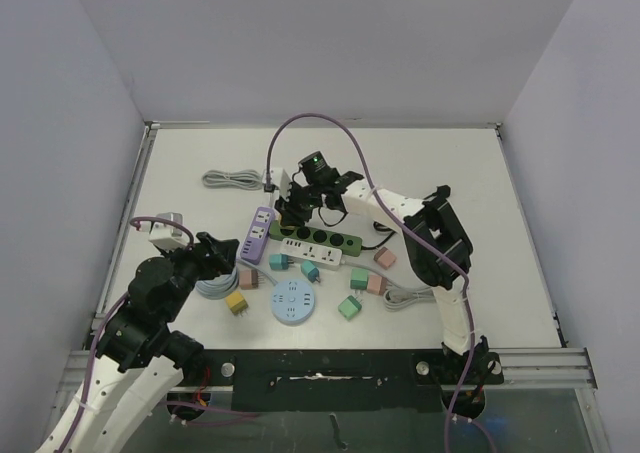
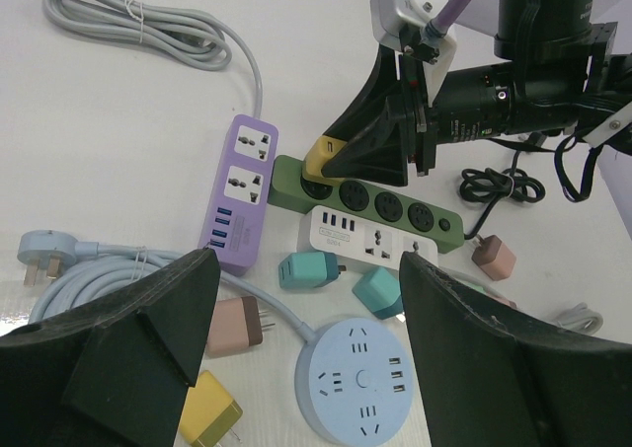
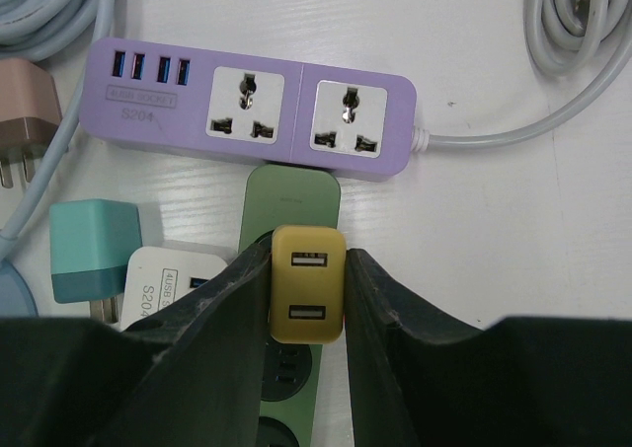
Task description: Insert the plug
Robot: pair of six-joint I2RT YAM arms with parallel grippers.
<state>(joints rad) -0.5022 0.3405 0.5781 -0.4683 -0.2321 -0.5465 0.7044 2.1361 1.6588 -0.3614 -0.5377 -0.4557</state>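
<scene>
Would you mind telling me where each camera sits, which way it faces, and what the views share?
Top external: above, behind the robot, looking down on the table; left arm and right arm show.
Left wrist: facing the purple strip and right gripper; its open fingers frame it.
Right wrist: looking down at the green strip; its fingers grip the yellow plug.
Shared: purple strip, in all.

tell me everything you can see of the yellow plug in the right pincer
The yellow plug is a small mustard block with rounded corners, matte plastic by the look. The face toward the wrist camera carries two USB ports, one above the other. The right pincer is shut on its two sides. The plug stands over the end socket of the green strip, near the purple strip. Its prongs are hidden, so whether it is seated cannot be told.
</scene>
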